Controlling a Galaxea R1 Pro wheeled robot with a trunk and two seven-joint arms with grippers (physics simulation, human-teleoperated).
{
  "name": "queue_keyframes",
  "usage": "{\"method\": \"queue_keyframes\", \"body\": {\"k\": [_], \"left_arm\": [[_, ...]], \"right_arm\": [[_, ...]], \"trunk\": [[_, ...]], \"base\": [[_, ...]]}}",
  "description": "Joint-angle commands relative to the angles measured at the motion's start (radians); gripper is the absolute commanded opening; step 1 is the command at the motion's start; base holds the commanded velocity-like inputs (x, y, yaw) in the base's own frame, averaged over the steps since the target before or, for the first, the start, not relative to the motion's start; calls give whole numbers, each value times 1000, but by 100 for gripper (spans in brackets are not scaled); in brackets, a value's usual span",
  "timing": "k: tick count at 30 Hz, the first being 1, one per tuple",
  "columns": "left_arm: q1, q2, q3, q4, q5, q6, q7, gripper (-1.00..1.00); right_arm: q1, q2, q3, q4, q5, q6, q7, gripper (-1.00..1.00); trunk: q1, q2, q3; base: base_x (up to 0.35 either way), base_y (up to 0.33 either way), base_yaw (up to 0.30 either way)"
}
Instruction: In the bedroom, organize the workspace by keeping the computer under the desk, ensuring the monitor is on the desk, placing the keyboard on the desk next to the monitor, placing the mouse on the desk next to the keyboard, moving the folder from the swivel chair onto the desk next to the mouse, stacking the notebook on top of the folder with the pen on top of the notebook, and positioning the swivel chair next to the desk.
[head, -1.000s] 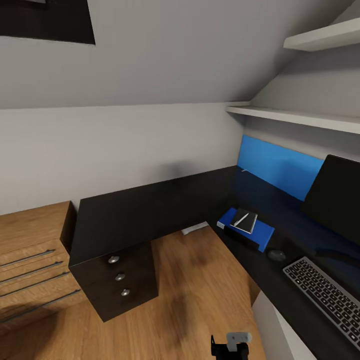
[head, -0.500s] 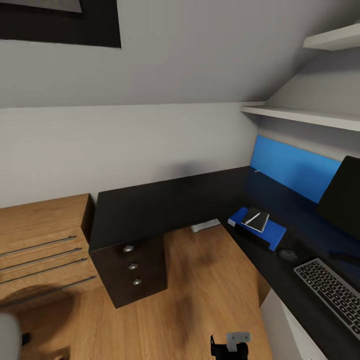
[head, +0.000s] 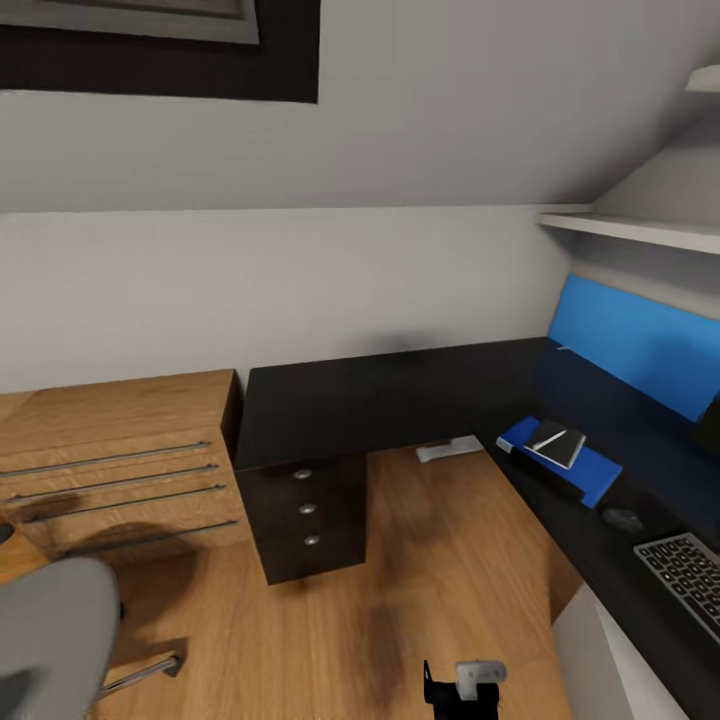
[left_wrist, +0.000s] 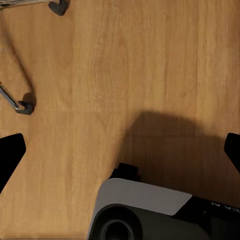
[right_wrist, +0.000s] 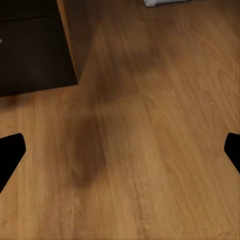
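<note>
In the left wrist view the left end effector (left_wrist: 120, 150) points straight down at the wooden floor (left_wrist: 150, 60), its two dark fingertips (left_wrist: 10, 155) spread wide to the frame's opposite sides with nothing between them; a grey-and-black part of the robot (left_wrist: 145, 210) lies below it, and two chrome legs with black castors (left_wrist: 25, 106) of the swivel chair (head: 50, 640) reach in at one edge. The right wrist view shows the right end effector (right_wrist: 120, 155) likewise spread and empty over bare floor, with the black drawer unit (right_wrist: 32, 50) at one corner of that picture.

From the head view, nearest is a small black and grey robot part (head: 465, 685) at the bottom edge, and the chair's grey upholstery at the lower left with a chrome leg under it. An open stretch of floor runs between the chair and the bench (head: 400, 395), which wraps in an L from the drawer unit round to the right. On its right run, near to far: the keyboard (head: 690, 575) cut by the frame edge, the mouse (head: 623, 519) just beyond it, then the folder (head: 590, 468) near the front edge, carrying the notebook (head: 560, 445) with the pen (head: 549, 438) lying on top. A dark sliver of the monitor (head: 711, 428) shows at the right edge, before the blue back panel (head: 640, 345). A light wooden cabinet (head: 120, 460) stands against the drawer unit's left side.
</note>
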Motion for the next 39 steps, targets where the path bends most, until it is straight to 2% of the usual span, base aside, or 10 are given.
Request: {"method": "queue_keyframes", "body": {"k": [1,2,15,24,30,35,37,39], "left_arm": [[-1,1,-9,0,10,-4,5,100],[-1,0,-9,0,10,-4,5,100],[-1,-1,-9,17,10,-5,5,100],[-1,-3,-8,23,7,-6,2,100],[-1,-9,-11,23,5,-9,1,100],[-1,-11,-11,23,4,-51,1,100],[-1,-12,-11,23,4,-101,1,100],[-1,-14,-11,23,5,-208,3,100]], "right_arm": [[0,0,9,0,0,-7,-9,100],[0,0,9,1,0,-34,-10,100],[0,0,9,28,0,-143,-15,100],[5,-2,8,29,0,-261,-102,100],[11,-5,7,30,-1,-340,-126,100],[21,-6,6,30,-2,-369,-131,100],[23,-6,5,30,-3,-376,-132,100],[25,-16,3,30,-4,-393,-132,100]], "trunk": [[0,-1,-1],[0,-1,-1],[0,-1,-1],[0,-1,-1],[0,-1,-1],[0,-1,-1],[0,-1,-1],[0,-1,-1]], "base": [[-4,0,276],[-1,0,276],[0,0,278],[0,0,279],[0,0,279],[0,0,279],[0,0,279],[0,0,279]]}}
